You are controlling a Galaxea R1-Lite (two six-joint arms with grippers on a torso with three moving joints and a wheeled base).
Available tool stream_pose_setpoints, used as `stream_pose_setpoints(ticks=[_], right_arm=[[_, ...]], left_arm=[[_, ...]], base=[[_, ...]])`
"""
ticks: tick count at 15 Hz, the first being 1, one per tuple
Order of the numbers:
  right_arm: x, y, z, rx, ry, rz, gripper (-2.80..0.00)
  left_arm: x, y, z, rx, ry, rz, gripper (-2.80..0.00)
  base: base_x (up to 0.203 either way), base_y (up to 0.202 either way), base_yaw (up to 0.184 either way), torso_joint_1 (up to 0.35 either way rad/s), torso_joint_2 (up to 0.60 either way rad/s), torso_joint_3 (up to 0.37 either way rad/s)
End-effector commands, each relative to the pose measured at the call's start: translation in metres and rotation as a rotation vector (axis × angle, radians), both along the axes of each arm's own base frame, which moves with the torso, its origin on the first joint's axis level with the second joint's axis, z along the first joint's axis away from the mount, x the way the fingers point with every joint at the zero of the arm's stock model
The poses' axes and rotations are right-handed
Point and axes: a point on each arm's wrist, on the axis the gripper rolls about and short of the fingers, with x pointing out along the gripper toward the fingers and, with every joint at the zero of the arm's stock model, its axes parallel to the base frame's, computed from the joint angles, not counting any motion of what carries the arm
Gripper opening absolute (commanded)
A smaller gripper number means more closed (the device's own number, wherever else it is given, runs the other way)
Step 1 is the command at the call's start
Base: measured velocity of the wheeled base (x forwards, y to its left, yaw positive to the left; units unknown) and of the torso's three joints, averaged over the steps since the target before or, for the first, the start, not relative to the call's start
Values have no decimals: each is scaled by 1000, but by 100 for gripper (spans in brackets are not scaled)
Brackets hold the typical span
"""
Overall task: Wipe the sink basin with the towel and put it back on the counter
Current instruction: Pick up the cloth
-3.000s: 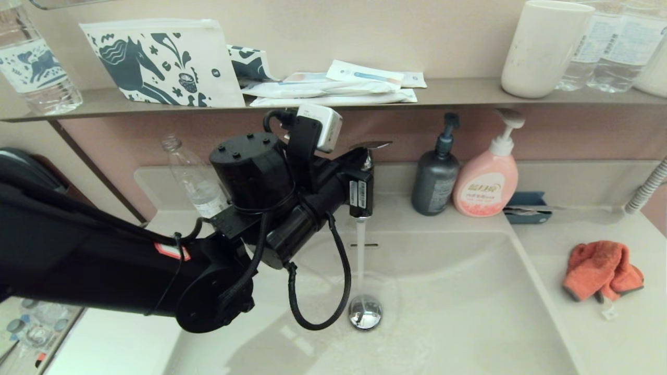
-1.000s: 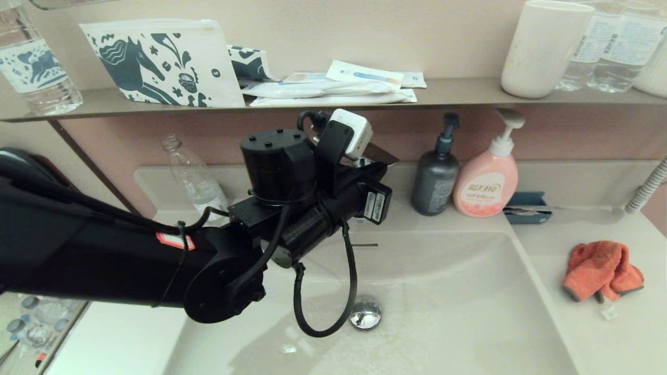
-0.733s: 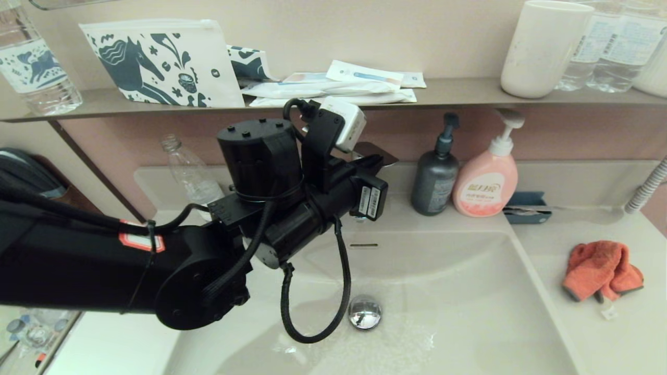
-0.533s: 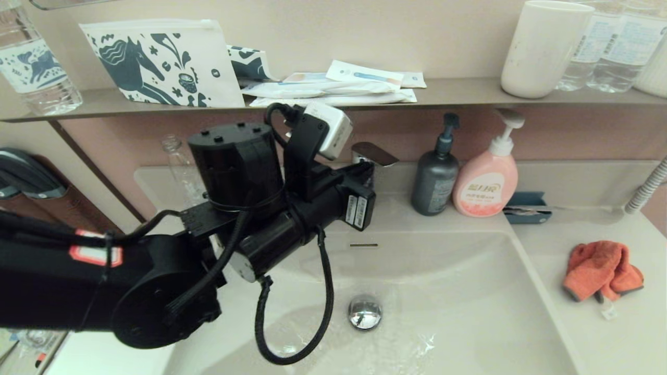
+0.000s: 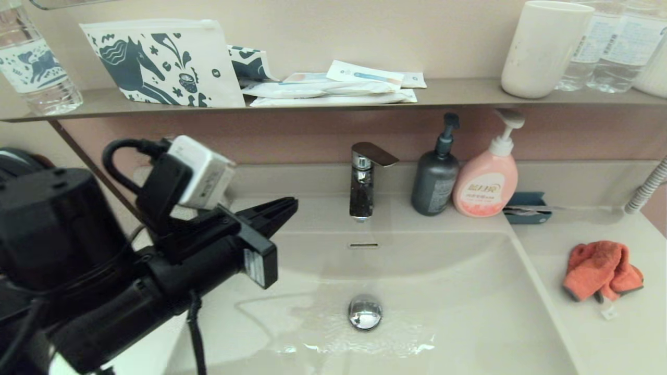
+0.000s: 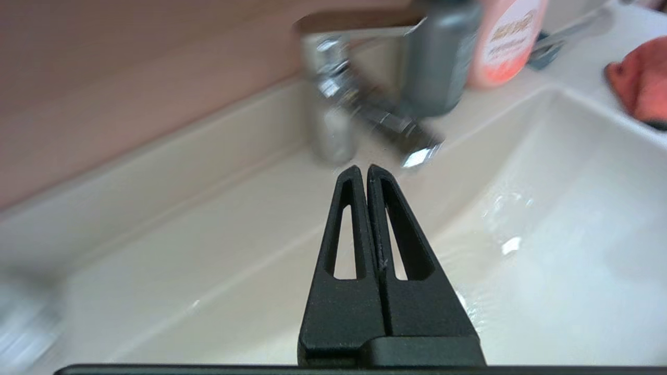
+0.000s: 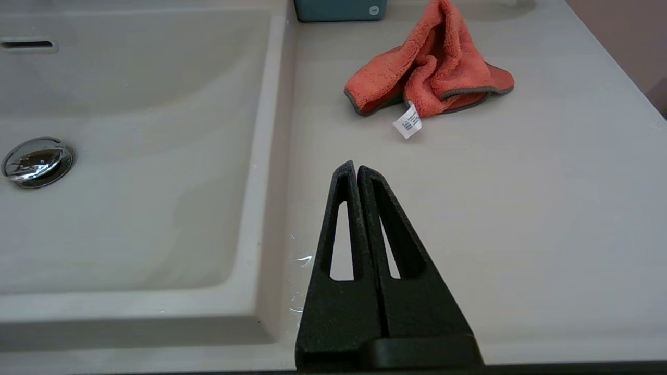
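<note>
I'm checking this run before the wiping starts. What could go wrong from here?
1. Water pools around the drain in the basin, so the towel may soak and drip on the counter.
2. The towel lies crumpled; the shut right gripper might catch only a fold.
3. The shut left gripper sits near the faucet and could bump it.

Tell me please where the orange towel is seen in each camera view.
Head view: the towel lies on the counter, right of the sink basin.
Left wrist view: only the towel's edge shows, cut off by the frame.
Right wrist view: the towel lies crumpled, white tag showing.
Shared landmark: the basin's counter-side rim.
</note>
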Motion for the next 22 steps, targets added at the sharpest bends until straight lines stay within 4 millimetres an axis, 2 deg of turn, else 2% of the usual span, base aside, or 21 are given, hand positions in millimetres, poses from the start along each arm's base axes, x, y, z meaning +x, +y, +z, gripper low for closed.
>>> stream_pose_setpoints(ticks=[1, 5, 7, 10, 13, 15, 16, 19, 22], right_arm=[[0, 0, 0, 0, 0, 0, -280], [0, 0, 0, 0, 0, 0, -280], [0, 0, 0, 0, 0, 0, -280], [0, 0, 0, 0, 0, 0, -280], [0, 0, 0, 0, 0, 0, -280], [0, 0, 0, 0, 0, 0, -280], [0, 0, 0, 0, 0, 0, -280], [0, 0, 0, 0, 0, 0, -280], [0, 0, 0, 0, 0, 0, -280]], left_arm=[[-25, 47, 12, -63, -81, 107, -280], [-56, 102, 17, -110, -205, 348, -280], [-72, 122, 10, -105, -235, 491, -280], [-103, 141, 2, -83, -246, 670, -280], [-142, 146, -22, -67, -229, 719, -280], [-160, 147, -42, -49, -190, 731, -280], [-164, 147, -51, -33, -155, 740, -280], [-165, 146, -54, -30, -141, 802, -280], [-168, 146, -68, -34, -152, 796, -280]], base=[[0, 0, 0, 0, 0, 0], [0, 0, 0, 0, 0, 0], [0, 0, 0, 0, 0, 0], [0, 0, 0, 0, 0, 0], [0, 0, 0, 0, 0, 0], [0, 0, 0, 0, 0, 0], [0, 0, 0, 0, 0, 0], [0, 0, 0, 0, 0, 0], [0, 0, 0, 0, 0, 0]])
